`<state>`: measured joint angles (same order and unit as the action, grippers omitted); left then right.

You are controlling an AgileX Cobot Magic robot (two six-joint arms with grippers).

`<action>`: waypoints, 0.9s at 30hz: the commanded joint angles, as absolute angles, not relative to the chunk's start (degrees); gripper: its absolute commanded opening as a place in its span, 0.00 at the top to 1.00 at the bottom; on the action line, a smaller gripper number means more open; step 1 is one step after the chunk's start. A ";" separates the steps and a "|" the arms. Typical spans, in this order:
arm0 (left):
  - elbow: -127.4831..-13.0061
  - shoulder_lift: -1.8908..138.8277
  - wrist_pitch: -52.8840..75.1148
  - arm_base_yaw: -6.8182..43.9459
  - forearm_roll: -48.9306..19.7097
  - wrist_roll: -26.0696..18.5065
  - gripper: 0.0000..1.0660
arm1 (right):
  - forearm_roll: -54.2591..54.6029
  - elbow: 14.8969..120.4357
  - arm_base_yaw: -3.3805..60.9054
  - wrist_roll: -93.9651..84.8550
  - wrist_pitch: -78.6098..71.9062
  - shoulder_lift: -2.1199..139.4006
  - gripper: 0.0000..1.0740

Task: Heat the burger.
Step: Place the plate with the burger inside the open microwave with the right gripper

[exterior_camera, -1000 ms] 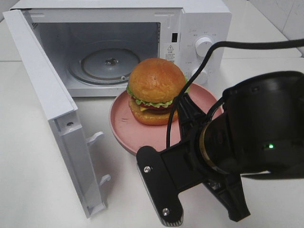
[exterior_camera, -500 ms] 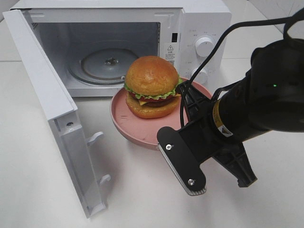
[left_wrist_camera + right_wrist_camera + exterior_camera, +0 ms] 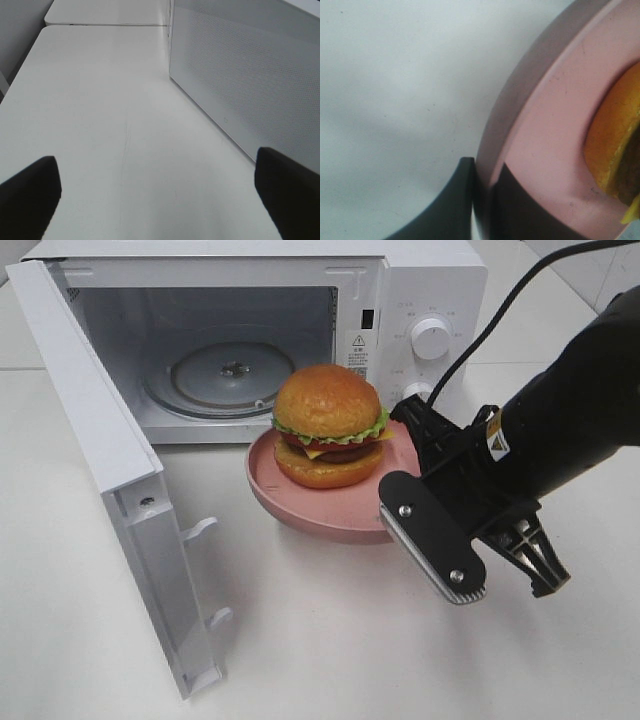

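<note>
Right end effector [image 3: 481, 197] is clenched on the rim of the pink plate [image 3: 300, 505]: the right wrist view shows one dark finger [image 3: 452, 205] against the outer side of the rim and the other on the inner side, with the rim pinched between them. In the exterior high view this end effector and its black arm occupy the right of the frame, gripping the plate at its right edge. The burger [image 3: 330, 427] stands upright on the plate, centre of the frame, with golden-brown buns, green lettuce, yellow cheese and a dark patty. It is not touched by either end effector. The plate sits directly in front of the open cavity of the white microwave [image 3: 420, 280], outside it. Whether the plate rests on the white counter [image 3: 300, 640] or is raised off it cannot be determined. The microwave door [image 3: 90, 430] is swung fully open at the left of the frame, and the glass turntable [image 3: 228, 370] inside carries nothing. Two round knobs [image 3: 430, 337] are on the control panel at upper right. The left end effector [image 3: 157, 200] is released, its fingers spread wide above bare counter beside the microwave's perforated wall, grasping nothing.
</note>
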<state>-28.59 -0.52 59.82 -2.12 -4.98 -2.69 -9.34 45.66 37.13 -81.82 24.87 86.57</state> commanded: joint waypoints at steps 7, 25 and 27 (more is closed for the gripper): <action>-28.48 -1.43 59.47 -1.95 -5.10 -2.52 0.03 | -1.26 48.82 33.98 -95.74 22.00 86.00 1.00; -28.48 -1.43 59.47 -1.95 -5.10 -2.52 0.03 | -2.52 48.82 35.52 -96.89 18.22 86.75 1.00; -28.48 -1.43 59.47 -1.95 -5.10 -2.52 0.03 | -2.64 49.62 36.15 -96.20 18.28 87.61 1.00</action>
<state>-28.59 -0.52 59.82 -2.12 -4.98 -2.69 -2.23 48.13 35.52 -96.26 21.94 87.55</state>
